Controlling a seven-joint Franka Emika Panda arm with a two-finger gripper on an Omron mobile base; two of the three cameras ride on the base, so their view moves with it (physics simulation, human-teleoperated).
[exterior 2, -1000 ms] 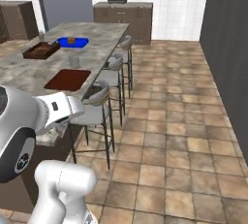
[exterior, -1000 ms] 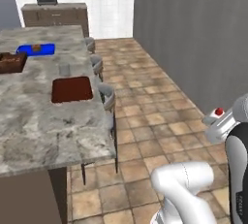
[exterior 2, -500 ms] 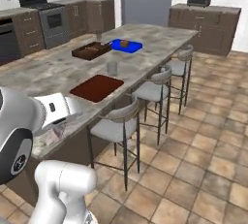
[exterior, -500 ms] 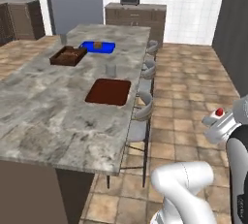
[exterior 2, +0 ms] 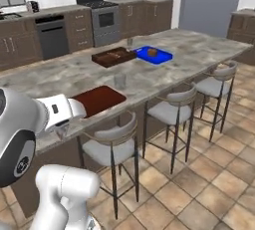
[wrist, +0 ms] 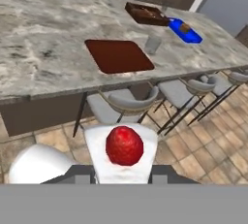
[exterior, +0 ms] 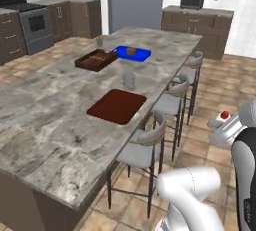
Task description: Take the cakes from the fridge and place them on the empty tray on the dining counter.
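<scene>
Clamping the white cake point(wrist: 122, 156) between well-parted jaws, the gripper point(wrist: 121, 169) carries it upright, strawberry up, toward the empty tray point(wrist: 119, 55) on the counter point(wrist: 43, 34).

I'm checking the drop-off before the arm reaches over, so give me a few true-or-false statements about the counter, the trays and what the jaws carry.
1. The reddish-brown tray has nothing on it. True.
2. The blue tray is bare. False: a small brown lump lies in it.
3. The gripper holds a white cake with a red top. True.
4. The white cake already sits on the reddish-brown tray. False: it is off the counter, above the floor by the stools.
5. A small glass stands on the counter past the reddish-brown tray. True.
6. The dark brown tray lies apart from the blue one, at the counter's other end. False: they lie side by side.
</scene>
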